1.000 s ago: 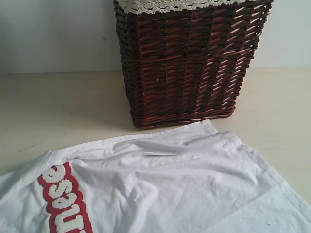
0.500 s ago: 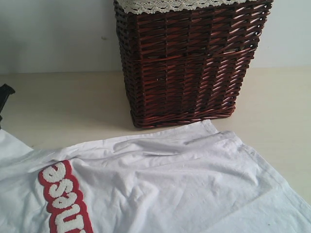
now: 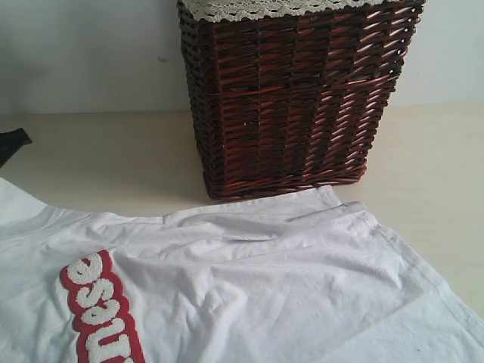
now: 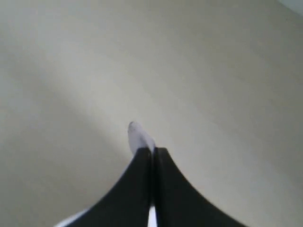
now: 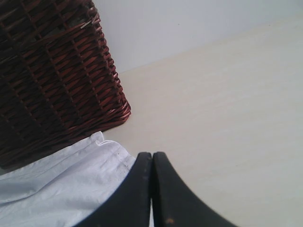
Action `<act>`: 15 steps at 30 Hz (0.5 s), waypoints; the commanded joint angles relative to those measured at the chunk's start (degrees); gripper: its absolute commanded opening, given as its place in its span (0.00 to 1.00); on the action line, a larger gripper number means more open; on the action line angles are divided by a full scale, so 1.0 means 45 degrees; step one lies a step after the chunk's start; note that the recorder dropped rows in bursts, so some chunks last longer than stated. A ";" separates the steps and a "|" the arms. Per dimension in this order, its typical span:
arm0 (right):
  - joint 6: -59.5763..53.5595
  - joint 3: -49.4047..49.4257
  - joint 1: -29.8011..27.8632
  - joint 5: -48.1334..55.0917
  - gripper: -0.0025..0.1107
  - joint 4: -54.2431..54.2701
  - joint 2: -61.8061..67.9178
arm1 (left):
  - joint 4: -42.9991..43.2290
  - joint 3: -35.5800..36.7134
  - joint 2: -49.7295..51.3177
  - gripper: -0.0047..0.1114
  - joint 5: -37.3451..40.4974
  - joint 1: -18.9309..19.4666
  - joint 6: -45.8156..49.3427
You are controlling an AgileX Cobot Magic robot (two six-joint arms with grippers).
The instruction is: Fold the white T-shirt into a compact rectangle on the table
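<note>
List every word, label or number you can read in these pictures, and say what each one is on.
"nese": fuzzy white letters outlined in red, running sideways on the white T-shirt; the rest of the word is cut off at the picture's edge.
Nothing else can be read: no text on the wicker basket, and none in either wrist view.

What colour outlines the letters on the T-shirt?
Red, around fuzzy white letters on the white T-shirt; the exterior view shows it best.
</note>
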 commanded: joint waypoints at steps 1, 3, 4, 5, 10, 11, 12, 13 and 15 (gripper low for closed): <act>-0.0048 0.0069 -0.0039 -0.0091 0.02 -0.0039 -0.0085 | 0.1153 -0.0601 0.0443 0.04 -0.0094 0.0046 -0.0580; -0.0048 0.0069 -0.0039 -0.0091 0.02 -0.0039 -0.0085 | 0.1149 -0.0948 0.0737 0.04 -0.0094 0.0046 -0.0580; -0.0048 0.0069 -0.0039 -0.0091 0.02 -0.0039 -0.0085 | 0.1149 -0.1152 0.0916 0.04 -0.0094 0.0046 -0.0580; -0.0048 0.0069 -0.0039 -0.0091 0.02 -0.0039 -0.0085 | 0.1149 -0.1315 0.1058 0.04 -0.0094 0.0046 -0.0580; -0.0048 0.0069 -0.0039 -0.0091 0.02 -0.0039 -0.0085 | 0.1159 -0.2239 0.1963 0.22 -0.0198 0.0046 -0.0580; -0.0048 0.0069 -0.0039 -0.0091 0.02 -0.0039 -0.0085 | 0.1159 -0.2382 0.2101 0.29 -0.0275 0.0046 -0.0580; -0.0048 0.0069 -0.0039 -0.0091 0.02 -0.0039 -0.0085 | 0.1159 -0.2478 0.2205 0.36 -0.0328 0.0046 -0.0580; -0.0048 0.0069 -0.0039 -0.0091 0.02 -0.0039 -0.0085 | 0.1179 -0.2555 0.2232 0.42 -0.0339 0.0046 -0.0580; -0.0048 0.0069 -0.0039 -0.0091 0.02 -0.0039 -0.0085 | 0.1179 -0.2686 0.2232 0.55 -0.0339 0.0046 -0.0580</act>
